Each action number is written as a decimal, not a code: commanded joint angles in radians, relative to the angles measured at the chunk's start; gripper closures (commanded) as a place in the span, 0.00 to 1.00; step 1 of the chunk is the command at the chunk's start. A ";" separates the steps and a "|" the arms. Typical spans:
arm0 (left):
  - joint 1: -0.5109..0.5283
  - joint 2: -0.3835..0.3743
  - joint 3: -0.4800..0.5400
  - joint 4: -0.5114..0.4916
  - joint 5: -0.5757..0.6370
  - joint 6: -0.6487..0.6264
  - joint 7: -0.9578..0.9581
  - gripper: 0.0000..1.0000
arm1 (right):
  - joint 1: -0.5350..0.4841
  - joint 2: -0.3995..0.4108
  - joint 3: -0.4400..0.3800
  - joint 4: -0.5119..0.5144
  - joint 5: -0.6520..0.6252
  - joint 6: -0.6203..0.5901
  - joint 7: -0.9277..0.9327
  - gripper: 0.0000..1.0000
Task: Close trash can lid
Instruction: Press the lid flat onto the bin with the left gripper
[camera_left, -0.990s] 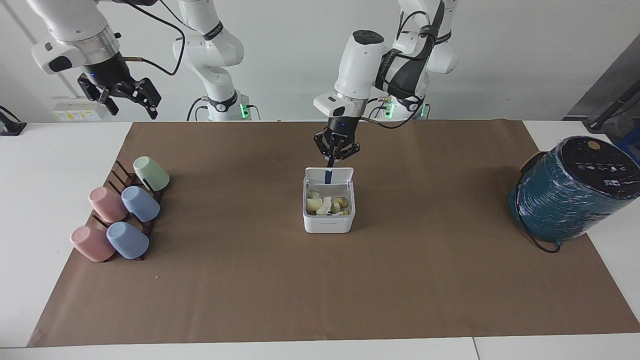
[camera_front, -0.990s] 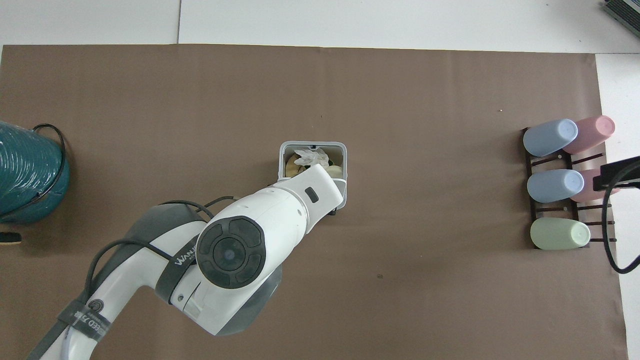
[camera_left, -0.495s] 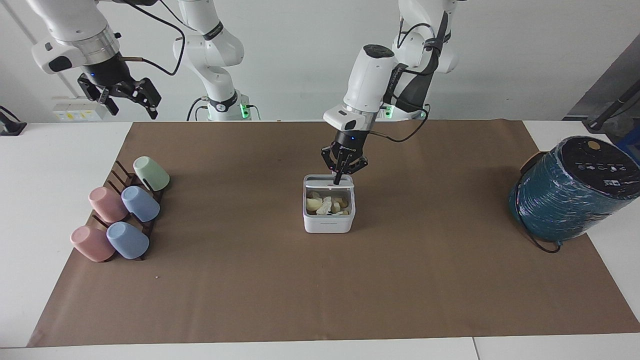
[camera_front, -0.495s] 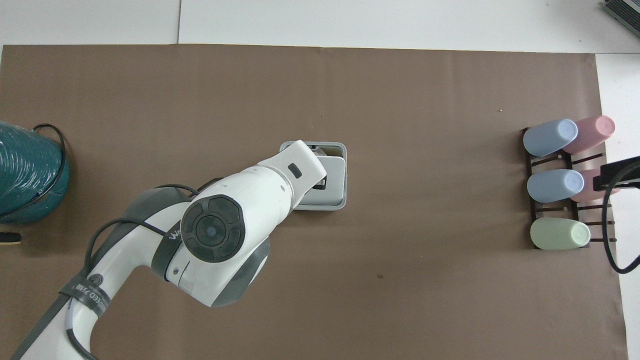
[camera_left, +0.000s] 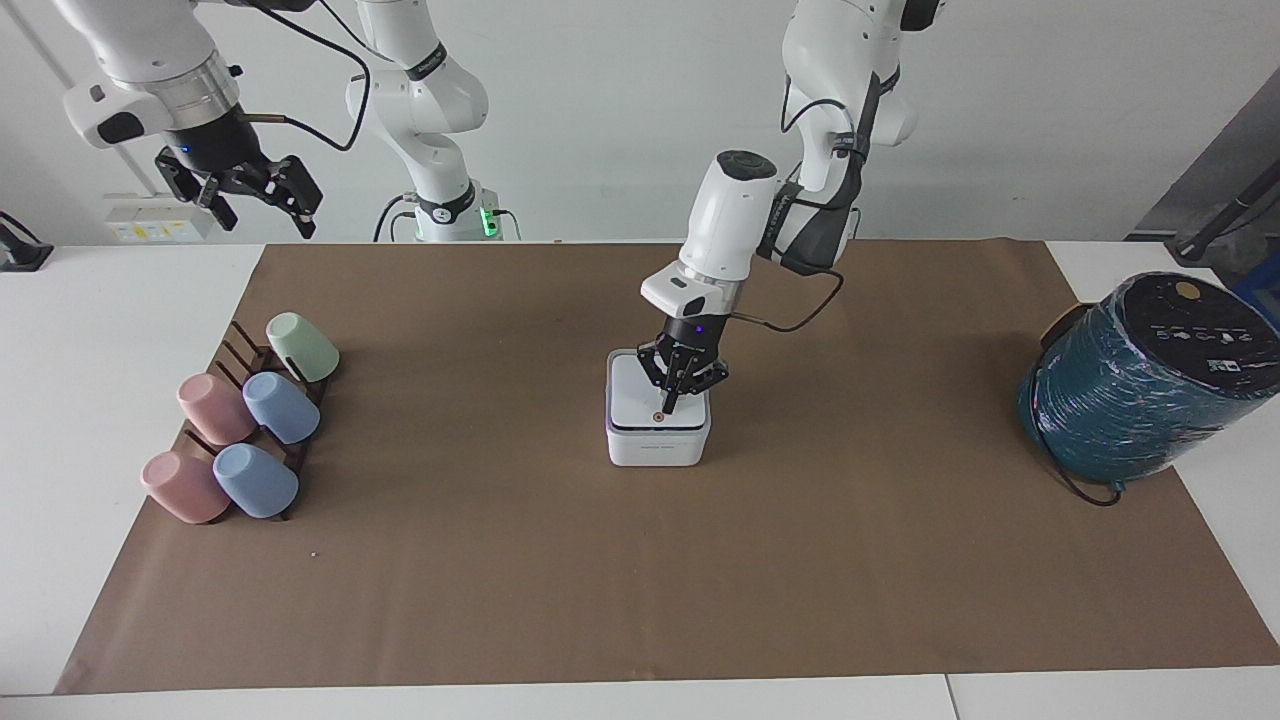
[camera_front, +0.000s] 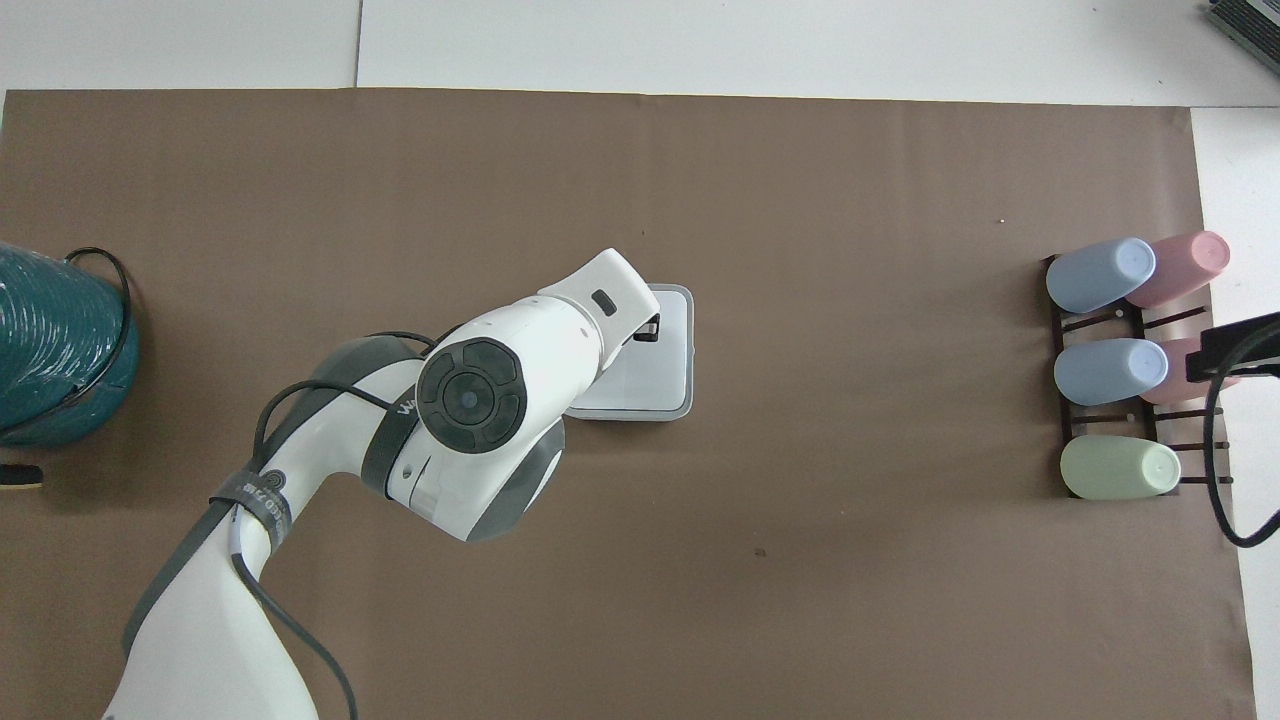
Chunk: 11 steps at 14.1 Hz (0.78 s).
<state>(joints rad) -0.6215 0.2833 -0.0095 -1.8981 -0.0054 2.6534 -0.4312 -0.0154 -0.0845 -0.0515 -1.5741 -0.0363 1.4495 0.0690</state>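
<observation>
Two fingers pressed together into one dark tip — that is how the left gripper (camera_left: 668, 405) reads in the facing view, planted on the lid (camera_left: 650, 398) just beside its small orange dot. It pinches nothing; it is pushing, not grasping. The lid lies flat on the trash can (camera_left: 656, 440), which sits on the brown paper mat (camera_left: 500, 560) near the table's middle, roughly midway between the two arms' ends.

By my judgement the closing step is at its end: the lid looks level with the grey rim and none of the can's inside shows. What the next move calls for is probably a last light press to seat the lid, then a straight lift clear without dragging the light box sideways.

The facing view shows the contact itself and the orange dot. The overhead view hides both — the left arm's wrist covers much of the lid (camera_front: 660, 345), leaving only a sliver of dark finger, yet it shows the lid squared up inside the can's outline on the sides that show, which the facing view cannot confirm.

Outward, the right gripper (camera_left: 252, 188) waits high over its own end of the table, fingers spread and holding nothing, above the rack of cups (camera_left: 245, 420). A teal-wrapped cylinder (camera_left: 1140, 385) stands at the left arm's end.
</observation>
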 joint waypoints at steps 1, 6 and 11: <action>0.006 0.054 -0.003 0.039 0.015 0.033 -0.009 1.00 | 0.000 -0.024 0.002 -0.024 0.001 0.003 0.012 0.00; 0.008 0.065 -0.001 0.039 0.018 0.022 -0.007 1.00 | 0.000 -0.024 0.002 -0.024 -0.001 0.003 0.012 0.00; 0.005 -0.019 0.002 0.054 0.018 -0.116 -0.007 0.87 | 0.000 -0.024 0.001 -0.024 0.001 0.003 0.012 0.00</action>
<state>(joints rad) -0.6212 0.3064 -0.0095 -1.8509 -0.0054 2.6198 -0.4313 -0.0154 -0.0845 -0.0515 -1.5741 -0.0363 1.4495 0.0690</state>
